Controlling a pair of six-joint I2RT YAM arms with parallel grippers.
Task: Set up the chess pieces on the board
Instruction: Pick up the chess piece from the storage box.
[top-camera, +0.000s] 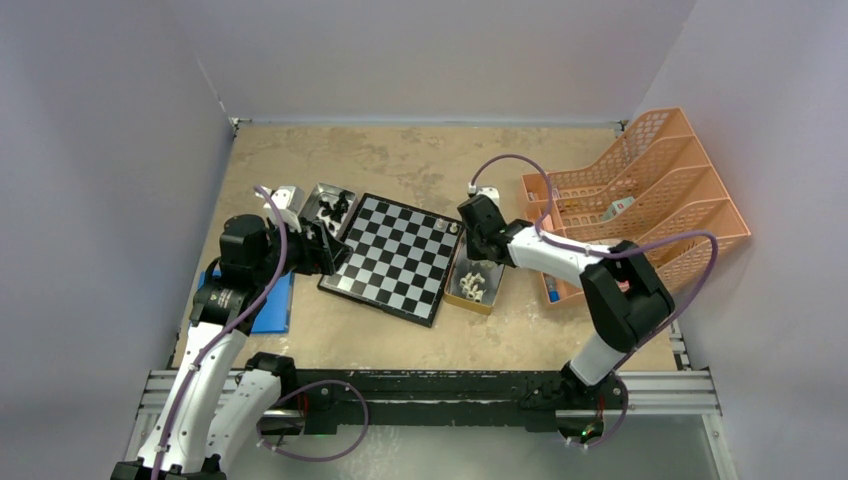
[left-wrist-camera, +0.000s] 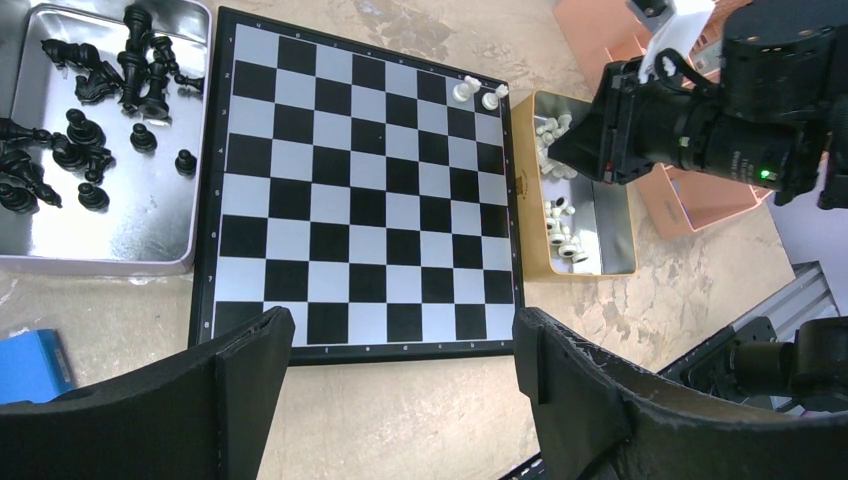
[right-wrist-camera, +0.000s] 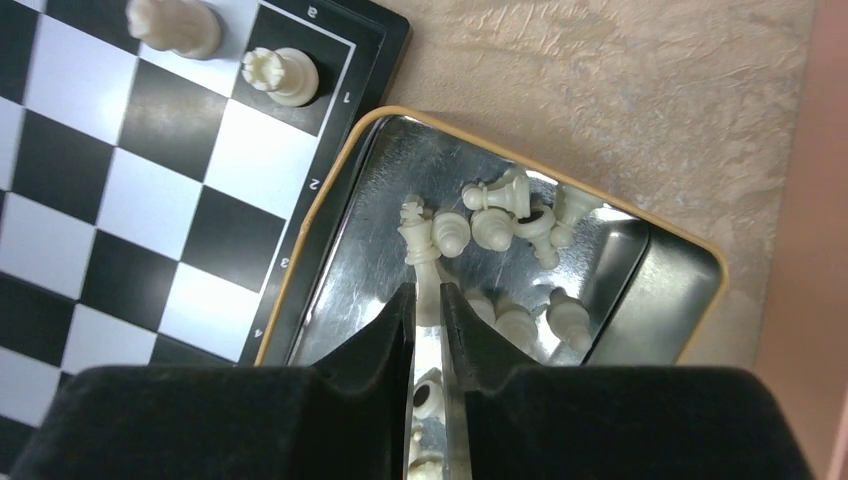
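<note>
Right pincer (right-wrist-camera: 428, 300) pinches a cream-white chess piece (right-wrist-camera: 421, 238) inside the gold-rimmed tray (right-wrist-camera: 365, 190), just beside the board (right-wrist-camera: 120, 170). Rim numerals 1 to 4 legible. Left pincer (left-wrist-camera: 400, 345) spread wide over the board's edge.

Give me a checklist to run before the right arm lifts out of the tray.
1. Right gripper astride a white piece in the tray: ok.
2. Grip firm on it: cannot tell.
3. Neighbours clear of it: not ok, another piece lies against it.
4. Free squares on the board beside the two placed pieces: ok.
5. Left gripper open and empty: ok.
</note>
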